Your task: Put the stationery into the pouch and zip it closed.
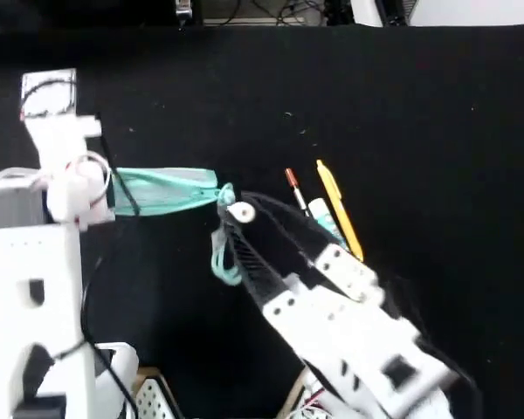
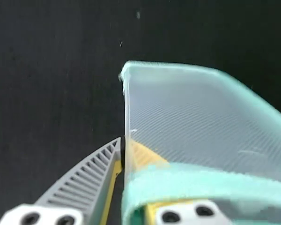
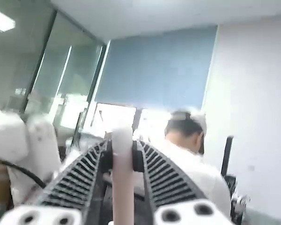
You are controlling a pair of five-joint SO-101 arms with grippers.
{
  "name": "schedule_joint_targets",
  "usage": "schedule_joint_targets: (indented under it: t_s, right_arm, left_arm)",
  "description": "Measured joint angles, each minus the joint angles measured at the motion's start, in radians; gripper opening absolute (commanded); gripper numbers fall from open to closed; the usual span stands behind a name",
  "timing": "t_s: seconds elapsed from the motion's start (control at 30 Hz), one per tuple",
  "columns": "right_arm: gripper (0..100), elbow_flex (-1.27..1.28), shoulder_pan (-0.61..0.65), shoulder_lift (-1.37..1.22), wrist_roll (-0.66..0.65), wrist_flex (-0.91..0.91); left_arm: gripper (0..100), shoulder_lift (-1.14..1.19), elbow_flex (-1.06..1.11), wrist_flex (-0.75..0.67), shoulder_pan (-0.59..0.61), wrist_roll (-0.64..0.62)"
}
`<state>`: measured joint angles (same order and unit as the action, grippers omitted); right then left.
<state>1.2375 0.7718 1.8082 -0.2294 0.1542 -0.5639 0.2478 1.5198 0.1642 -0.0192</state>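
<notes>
Gripping a pale stick (image 3: 122, 178), the right claw (image 1: 234, 216) hovers at the pouch (image 2: 187, 126), which the left claw (image 2: 126, 150) pinches. A yellow pen (image 1: 339, 209) and a red pen (image 1: 295, 188) beside the right claw await packing, then zipping.

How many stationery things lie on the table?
3: an orange-tipped pen, a yellow pen beside it, a white-teal item between them, partly under the right arm. More may be hidden.

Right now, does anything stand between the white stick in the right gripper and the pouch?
Nothing visible does. The white stick sits right beside the end of the pouch; the yellow pen lies beyond the stick, away from it. Whether the pouch is open I cannot tell.
</notes>
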Motion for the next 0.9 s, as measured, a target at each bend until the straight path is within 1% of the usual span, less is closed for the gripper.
schedule_joint_targets:
  t_s: [0.13,0.23,0.3,0.43,0.53,0.63,0.7,0.9]
  right_arm:
    - [1.2,-0.049,0.037,0.000,0.000,-0.006]
    - [1.2,-0.086,0.083,-0.020,-0.002,-0.025]
    - [1.2,-0.120,0.109,-0.091,0.000,-0.072]
    - [1.2,-0.189,0.115,-0.226,0.000,-0.147]
    - [1.2,-0.247,0.117,-0.281,0.000,-0.141]
    - [1.2,-0.284,0.117,-0.330,0.000,-0.115]
    - [1.2,-0.290,0.117,-0.365,0.000,-0.110]
    - [1.2,-0.287,0.117,-0.440,0.000,-0.106]
  left_arm:
    - [3,0.138,-0.110,0.094,0.000,0.000]
    - [3,0.158,-0.126,0.110,0.000,0.000]
    - [3,0.163,-0.130,0.115,0.000,0.000]
    - [3,0.163,-0.135,0.115,-0.002,0.000]
    - [3,0.163,-0.135,0.120,-0.038,-0.015]
    - [3,0.164,-0.135,0.123,-0.103,-0.066]
    - [3,0.164,-0.137,0.124,-0.141,-0.077]
    - [3,0.166,-0.137,0.124,-0.170,-0.078]
